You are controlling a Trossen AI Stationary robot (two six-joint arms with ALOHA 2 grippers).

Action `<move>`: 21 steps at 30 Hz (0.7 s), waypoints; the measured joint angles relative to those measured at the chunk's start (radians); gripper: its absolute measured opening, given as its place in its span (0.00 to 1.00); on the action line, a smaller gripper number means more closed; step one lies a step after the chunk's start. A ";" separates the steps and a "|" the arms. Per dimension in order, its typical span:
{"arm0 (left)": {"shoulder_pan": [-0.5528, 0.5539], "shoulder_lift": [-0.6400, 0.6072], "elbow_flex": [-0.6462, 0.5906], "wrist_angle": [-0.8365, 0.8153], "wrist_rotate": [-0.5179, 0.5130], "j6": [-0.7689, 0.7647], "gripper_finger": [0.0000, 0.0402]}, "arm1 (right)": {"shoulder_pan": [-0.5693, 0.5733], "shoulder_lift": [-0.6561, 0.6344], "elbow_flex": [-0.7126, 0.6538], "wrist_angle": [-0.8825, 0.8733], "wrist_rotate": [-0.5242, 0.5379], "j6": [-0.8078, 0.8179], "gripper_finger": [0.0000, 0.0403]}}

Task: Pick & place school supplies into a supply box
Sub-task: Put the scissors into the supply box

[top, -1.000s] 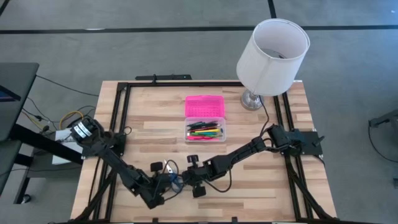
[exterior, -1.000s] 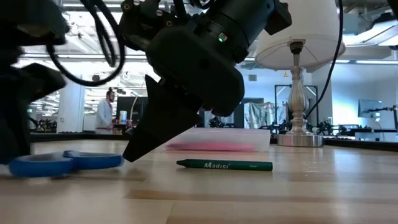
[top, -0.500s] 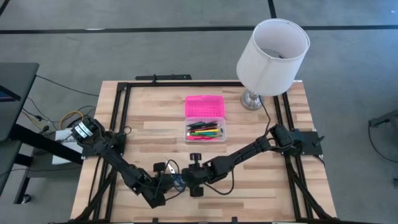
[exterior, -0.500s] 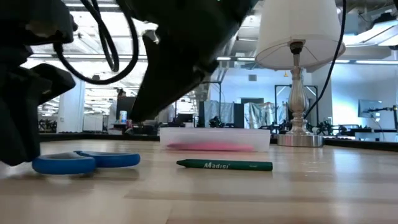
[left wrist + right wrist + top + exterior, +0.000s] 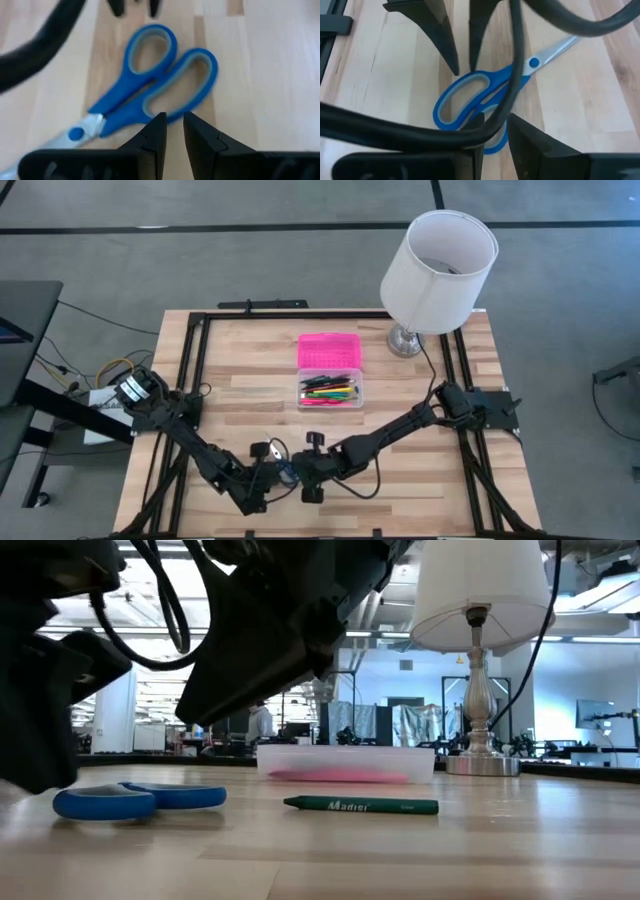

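We see both arms reaching to the near middle of the table (image 5: 240, 390), their grippers facing each other over the blue-handled scissors (image 5: 150, 95). The scissors lie flat on the wood, blades closed.

The left gripper (image 5: 172, 131) hovers just behind the handle loops — its two dark fingers stand a narrow gap apart, nearly together, with nothing between them. The right gripper (image 5: 495, 125) sits on the opposite side of the loops; its fingers also keep only a small gap, and a black cable crosses in front of them. We cannot tell whether they touch the handles, and we see nothing gripped by either one. In the right wrist view the other arm's fingertips point down just beside the handle loop.

A green crayon (image 5: 361, 805) lies alone on the table, near the scissors.

The supply box (image 5: 330, 388) rests further back at the middle of the table — clear base full of coloured pens and pencils, its pink lid (image 5: 329, 350) open flat behind it. A lamp (image 5: 437, 270) with a white shade stands at the far right corner.
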State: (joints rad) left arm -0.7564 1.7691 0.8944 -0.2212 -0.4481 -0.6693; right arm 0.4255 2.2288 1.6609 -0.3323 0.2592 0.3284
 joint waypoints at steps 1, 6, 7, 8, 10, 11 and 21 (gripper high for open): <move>0.006 0.000 0.000 0.003 -0.004 0.002 0.15 | 0.000 0.000 0.000 -0.001 0.000 0.010 0.19; 0.027 0.000 0.000 0.003 -0.030 0.006 0.15 | 0.000 0.000 -0.001 0.001 0.001 0.046 0.19; 0.031 0.000 0.000 0.003 -0.040 0.007 0.15 | 0.000 0.000 -0.001 0.001 0.000 0.060 0.19; 0.033 0.000 0.000 0.003 -0.047 0.007 0.15 | 0.000 0.000 -0.001 0.000 0.000 0.071 0.19; 0.035 0.000 0.000 0.003 -0.057 0.008 0.15 | 0.000 0.000 -0.001 -0.003 0.001 0.089 0.19; 0.035 0.000 0.000 0.000 -0.060 0.012 0.15 | 0.002 0.000 -0.001 -0.004 0.000 0.094 0.19; 0.046 0.000 0.001 -0.245 -0.220 -0.109 0.15 | 0.032 0.001 -0.001 0.031 0.010 0.110 0.19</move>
State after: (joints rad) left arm -0.7101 1.7691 0.8950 -0.4664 -0.6677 -0.7786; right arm 0.4578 2.2299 1.6600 -0.3013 0.2693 0.4389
